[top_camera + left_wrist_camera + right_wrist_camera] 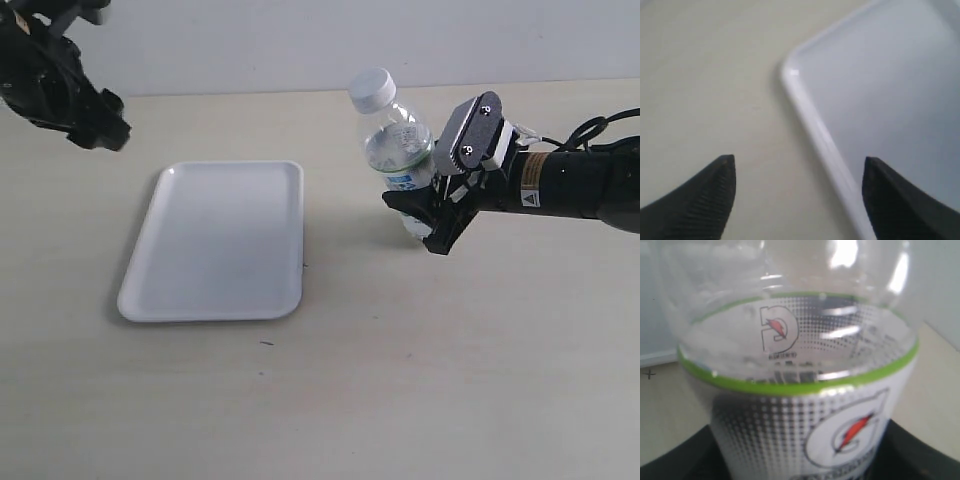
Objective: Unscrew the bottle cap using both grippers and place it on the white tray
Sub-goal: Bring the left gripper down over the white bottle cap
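— Right hand (420, 215) first: how does it stand?
— Clamped on the bottle (395, 140), low on the labelled part of its body. In the right wrist view its black fingers (922, 452) sit on either side of the label, close against it.
— And the bottle itself?
— It is to the right of the white tray (215, 240), apart from the rim, tilted so the neck leans toward the tray. I cannot tell whether its base touches the surface (400, 380), because the hand hides it.
— Anything in it?
— The wall above the label's green band is clear plastic. I cannot make out a liquid level.
— The bottle cap?
— The bottle cap (372, 88) sits on the neck, white, at the end of the bottle nearest the tray.
— The tray?
— It lies flat on the surface, with its white floor showing from rim to rim.
— Left hand?
— The left hand (100, 125) hangs above the surface just beyond the tray's far left corner. Its fingers are well apart, holding nothing and touching nothing. From its wrist camera, one fingertip (720, 195) shows over bare surface and the other over the tray floor, with the tray's rounded corner rim between them.
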